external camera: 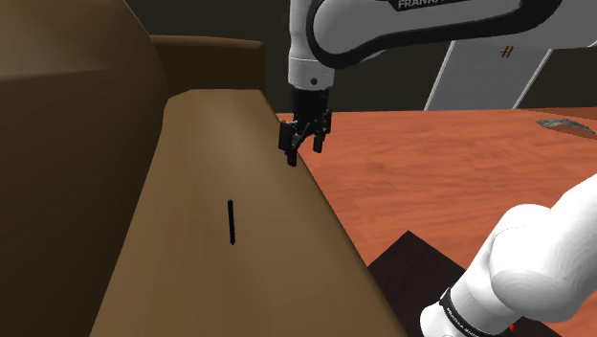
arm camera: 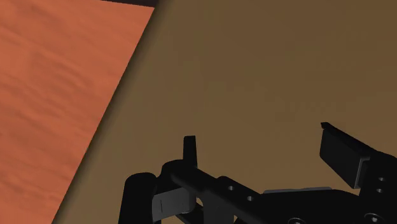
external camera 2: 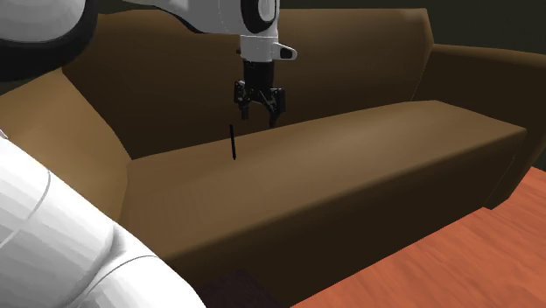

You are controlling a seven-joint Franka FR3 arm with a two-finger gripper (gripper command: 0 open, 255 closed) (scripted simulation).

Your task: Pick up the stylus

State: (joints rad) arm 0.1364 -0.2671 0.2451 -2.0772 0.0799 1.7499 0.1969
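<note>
From my desk I see the gripper [external camera: 304, 151] hanging on the white arm [external camera: 383, 29] above the brown sofa [external camera: 191, 191], over the seat and close to its front edge. Its claw is apart: in the wrist view the two black fingers [arm camera: 189, 149] stand wide of each other, with bare brown seat between them and nothing clasped. They touch nothing that I can make out, and the gripper sits clear above the cushion.

The stylus [external camera: 231, 221] is a thin black stick on the sofa seat, roughly midway between the backrest and the front edge. In the shoulder view it shows below and to the left of the gripper, apart from it. In the second exterior view the stylus [external camera 2: 233, 143] sits just below and to the left of the gripper [external camera 2: 260, 114], near it but not touching. It reads as a near-vertical line in both of these views, so I cannot tell whether it lies flat or stands on end.

Beyond the seat's front edge runs an orange-red floor [external camera: 431, 163] with a wood-like grain; the wrist view catches that same floor [arm camera: 57, 83] next to the sofa's edge. In the second exterior view the arm [external camera 2: 219, 13] comes in from the top, and the sofa's backrest [external camera 2: 367, 61] rises behind the gripper
</note>
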